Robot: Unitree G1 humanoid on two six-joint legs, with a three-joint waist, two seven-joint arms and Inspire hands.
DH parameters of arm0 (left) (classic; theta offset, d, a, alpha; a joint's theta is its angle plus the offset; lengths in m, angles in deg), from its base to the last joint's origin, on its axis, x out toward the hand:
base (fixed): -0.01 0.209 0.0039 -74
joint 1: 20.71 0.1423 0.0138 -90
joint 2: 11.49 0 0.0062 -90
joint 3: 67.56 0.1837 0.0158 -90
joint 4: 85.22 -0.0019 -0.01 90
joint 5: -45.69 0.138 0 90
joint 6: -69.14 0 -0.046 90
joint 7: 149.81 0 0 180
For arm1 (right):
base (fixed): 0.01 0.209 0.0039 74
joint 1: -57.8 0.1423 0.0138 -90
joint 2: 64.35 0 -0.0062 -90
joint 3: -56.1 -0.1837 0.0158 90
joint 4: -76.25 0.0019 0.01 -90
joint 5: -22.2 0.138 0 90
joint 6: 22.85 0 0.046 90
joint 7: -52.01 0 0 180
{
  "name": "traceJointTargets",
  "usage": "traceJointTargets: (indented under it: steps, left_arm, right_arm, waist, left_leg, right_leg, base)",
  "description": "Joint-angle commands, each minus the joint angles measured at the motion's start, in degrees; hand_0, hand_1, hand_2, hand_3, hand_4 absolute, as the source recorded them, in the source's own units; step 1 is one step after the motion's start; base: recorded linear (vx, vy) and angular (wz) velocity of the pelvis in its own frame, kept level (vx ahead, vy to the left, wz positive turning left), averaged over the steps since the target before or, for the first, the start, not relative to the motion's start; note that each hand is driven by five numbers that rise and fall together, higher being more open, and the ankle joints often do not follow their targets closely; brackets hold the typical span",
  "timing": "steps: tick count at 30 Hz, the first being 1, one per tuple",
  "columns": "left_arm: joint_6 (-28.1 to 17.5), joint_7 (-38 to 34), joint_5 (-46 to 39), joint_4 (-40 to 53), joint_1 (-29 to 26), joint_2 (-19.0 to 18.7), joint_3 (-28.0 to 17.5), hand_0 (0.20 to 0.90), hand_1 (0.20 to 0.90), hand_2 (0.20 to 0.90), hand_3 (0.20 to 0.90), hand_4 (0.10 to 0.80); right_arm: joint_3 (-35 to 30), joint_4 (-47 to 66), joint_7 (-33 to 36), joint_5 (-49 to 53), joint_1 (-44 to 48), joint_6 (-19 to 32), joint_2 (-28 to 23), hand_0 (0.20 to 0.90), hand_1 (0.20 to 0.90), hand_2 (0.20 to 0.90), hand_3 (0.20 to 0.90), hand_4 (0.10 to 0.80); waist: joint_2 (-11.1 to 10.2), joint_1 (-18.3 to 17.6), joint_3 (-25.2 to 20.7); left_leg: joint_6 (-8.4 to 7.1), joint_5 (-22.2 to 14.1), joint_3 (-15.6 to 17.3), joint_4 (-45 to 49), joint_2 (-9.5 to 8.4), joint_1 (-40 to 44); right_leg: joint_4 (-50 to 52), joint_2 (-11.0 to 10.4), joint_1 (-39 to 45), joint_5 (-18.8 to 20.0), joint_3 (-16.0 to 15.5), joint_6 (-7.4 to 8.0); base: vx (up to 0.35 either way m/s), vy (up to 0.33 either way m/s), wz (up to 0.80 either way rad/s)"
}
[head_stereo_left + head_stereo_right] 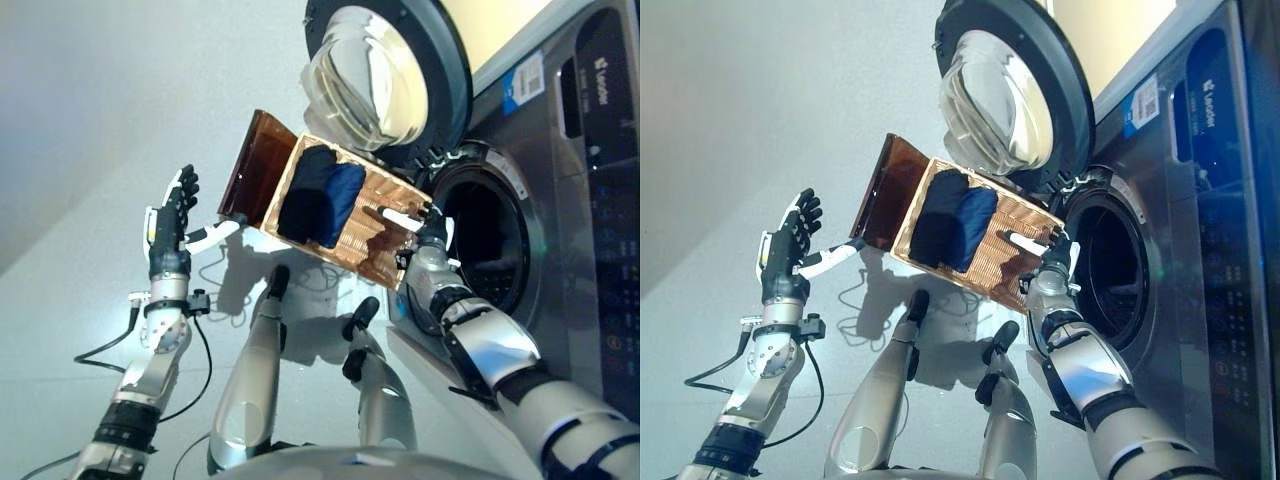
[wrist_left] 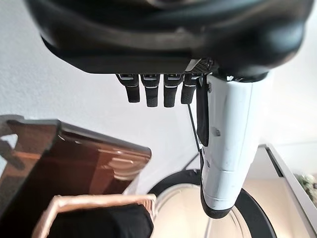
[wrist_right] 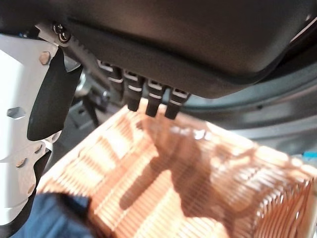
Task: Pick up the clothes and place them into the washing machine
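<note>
Dark blue clothes (image 1: pixel 322 195) lie in the far half of the shallow wicker basket (image 1: pixel 380 245), which stands with its dark brown lid open beside the washing machine (image 1: pixel 590 230). The machine's round door (image 1: pixel 385 75) is swung open and the drum opening (image 1: pixel 490 240) is dark. My right hand (image 1: pixel 428 238) is over the basket's bare end next to the drum opening, fingers straight, white-covered thumb lying across the weave; the right wrist view shows its fingers (image 3: pixel 151 101) above the wicker (image 3: pixel 198 183). My left hand (image 1: pixel 170 225) is open, raised beside the lid, holding nothing.
The pale floor (image 1: pixel 80 130) spreads out on the left of the basket. The machine's control panel (image 1: pixel 610 170) runs along the right. The left wrist view shows the lid, the basket rim (image 2: pixel 99 201) and the door (image 2: pixel 237 198) past the fingers.
</note>
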Motion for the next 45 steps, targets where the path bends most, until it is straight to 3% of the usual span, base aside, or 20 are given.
traceJointTargets:
  steps: [1,11,19,27,35,45]
  left_arm:
    - [-2.3,-1.6,2.3,1.9,1.2,-1.6,-2.2,0.9,0.9,0.9,0.9,0.8]
    - [0.3,-1.2,1.2,-7.0,-0.3,-1.3,-0.6,0.9,0.9,0.9,0.9,0.8]
    - [3.1,-1.5,2.3,-19.2,-2.2,-1.1,2.6,0.9,0.9,0.9,0.9,0.8]
    - [2.3,-2.9,3.0,-16.2,-2.6,-1.5,3.5,0.9,0.9,0.9,0.9,0.8]
    - [0.5,-4.5,2.9,-7.0,-2.7,-1.8,2.8,0.9,0.9,0.9,0.9,0.8]
    - [-0.1,-5.1,2.8,-4.1,-2.5,-1.6,3.0,0.9,0.9,0.9,0.9,0.8]
  right_arm:
    - [0.6,-0.4,1.8,-0.7,2.8,2.0,-1.0,0.9,0.9,0.9,0.9,0.8]
    - [0.0,-1.6,2.4,-1.0,5.6,1.2,-0.8,0.9,0.9,0.9,0.9,0.8]
    - [-1.4,-3.6,3.1,-2.2,9.3,-0.4,-1.6,0.9,0.9,0.9,0.9,0.8]
    - [-1.8,-4.1,3.8,-1.9,11.1,-0.3,-2.2,0.9,0.9,0.9,0.9,0.8]
    - [-1.3,-4.7,4.7,-1.6,13.4,-0.4,-3.1,0.9,0.9,0.9,0.9,0.8]
    - [-0.5,-5.7,5.5,-2.9,15.5,-0.9,-2.6,0.9,0.9,0.9,0.9,0.8]
  waist:
    - [0.2,1.8,-0.4]
    - [0.7,2.5,0.5]
    - [1.5,3.0,1.3]
    - [2.1,4.0,2.1]
    - [3.1,4.8,3.5]
    - [4.4,5.3,4.2]
  left_leg:
    - [-3.81,-5.6,0.2,3.6,-0.09,-6.6]
    - [-3.56,-5.7,-0.1,4.0,-0.56,-7.7]
    - [-3.68,-5.7,0.1,4.5,-0.97,-8.6]
    - [-3.8,-5.9,0.0,5.0,-1.55,-10.1]
    - [-3.6,-6.4,-0.2,6.4,-2.02,-12.5]
    - [-3.37,-6.5,0.1,7.1,-2.19,-13.8]
  right_leg:
    - [1.7,-2.3,2.9,-7.8,1.6,1.26]
    - [1.7,-2.6,2.8,-7.9,1.2,1.24]
    - [1.2,-2.9,3.2,-8.0,0.6,1.57]
    - [1.4,-3.2,2.9,-8.3,-0.3,1.63]
    - [4.1,-3.7,0.6,-9.5,-0.7,1.31]
    - [5.7,-3.9,-1.1,-10.1,-0.8,1.25]
  base:
    - [0.036,0.029,0.06]
    - [0.016,0.019,0.09]
    - [0.011,0.004,0.02]
    - [0.024,-0.005,0.08]
    - [0.016,0.003,0.15]
    - [0.004,0.009,0.01]
